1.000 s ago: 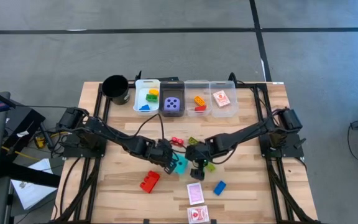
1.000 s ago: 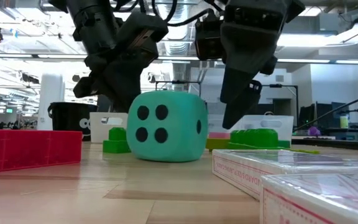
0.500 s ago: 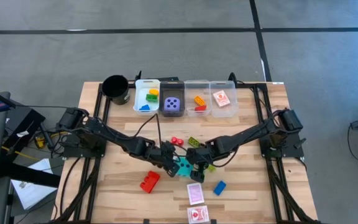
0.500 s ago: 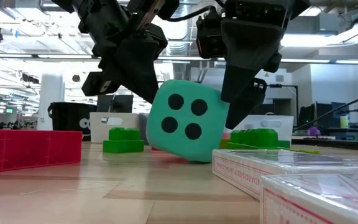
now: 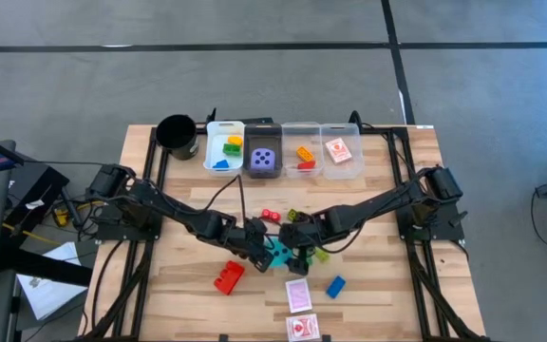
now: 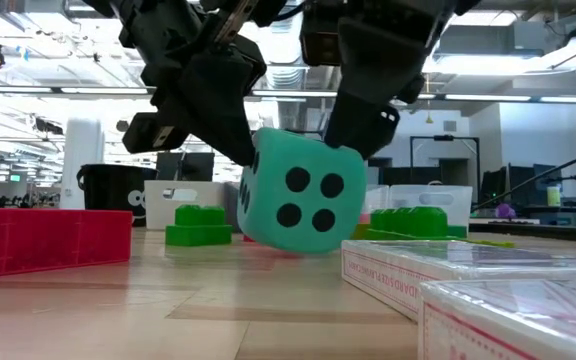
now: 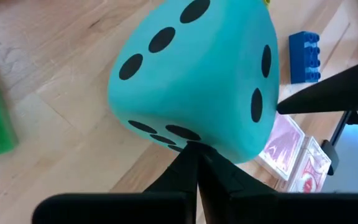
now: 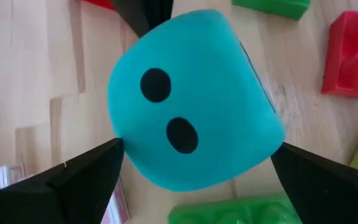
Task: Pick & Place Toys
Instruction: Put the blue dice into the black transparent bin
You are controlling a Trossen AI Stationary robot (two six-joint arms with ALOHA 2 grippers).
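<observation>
1. The cyan die [image 6: 301, 203] sat tilted at the frame centre, above the counter [image 5: 188, 294].
2. The closed left tool [image 5: 260, 249] propped it; the right tool [image 8: 194, 171] straddled it, open.
3. It could roll away, because nothing gripped it.

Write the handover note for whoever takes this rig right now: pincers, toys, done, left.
Left pincer: shut, its tip pushing the cyan die at mid-table.
Right pincer: open wide, straddling the same die, which sits tilted on the table; not yet gripped.
Done: purple die, some bricks and one card are in the bins at the far edge.
Left: the cyan die, large red brick, blue brick, two cards on the near side, plus small red and green bricks close to the pincers.
</observation>
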